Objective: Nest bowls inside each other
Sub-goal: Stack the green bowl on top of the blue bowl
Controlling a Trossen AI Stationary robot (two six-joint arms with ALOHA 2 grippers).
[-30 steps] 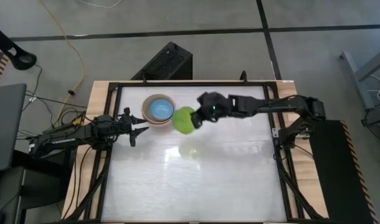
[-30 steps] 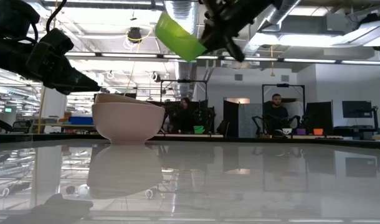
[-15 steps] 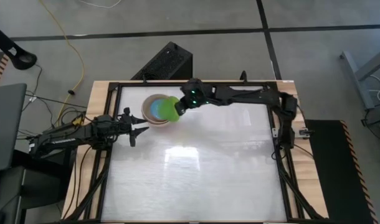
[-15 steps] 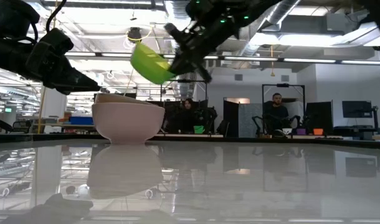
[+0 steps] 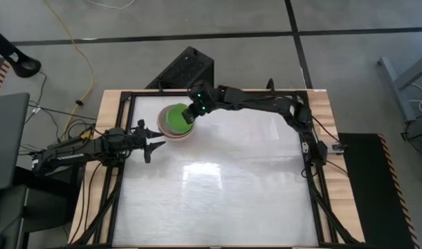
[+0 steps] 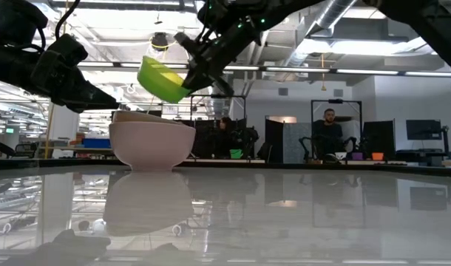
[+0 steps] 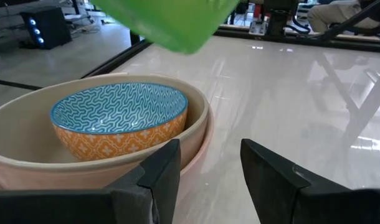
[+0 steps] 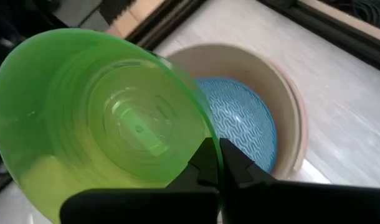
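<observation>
A bright green bowl (image 5: 175,117) hangs tilted over the stack of bowls (image 6: 151,142) at the table's far left, with my right gripper (image 5: 192,113) shut on it. In the stack, a blue-patterned bowl (image 7: 118,112) with an orange outside sits in a beige bowl (image 7: 196,118), which sits in a pale pink one (image 6: 153,146). The stack rests on its base on the table. My left gripper (image 7: 209,174) stands open just on the near left side of the stack, touching nothing. My right gripper pinches the green bowl's rim (image 8: 210,138), one finger inside the bowl and one outside. The fingers (image 8: 202,167) slant down from the table's right. The bowl is lifted clear above the stack, tilted, its opening turned toward the gripper.
A black frame (image 5: 218,92) runs round the glossy white tabletop (image 5: 218,187). A dark box (image 5: 187,68) stands on the floor beyond the far edge. People sit at desks in the room behind, as the low view shows.
My right gripper has carried the green bowl toward the table's left edge and a little toward the far edge, from beside the stack on its right to over it. The bowl stays lifted and tilted in the shut fingers.
</observation>
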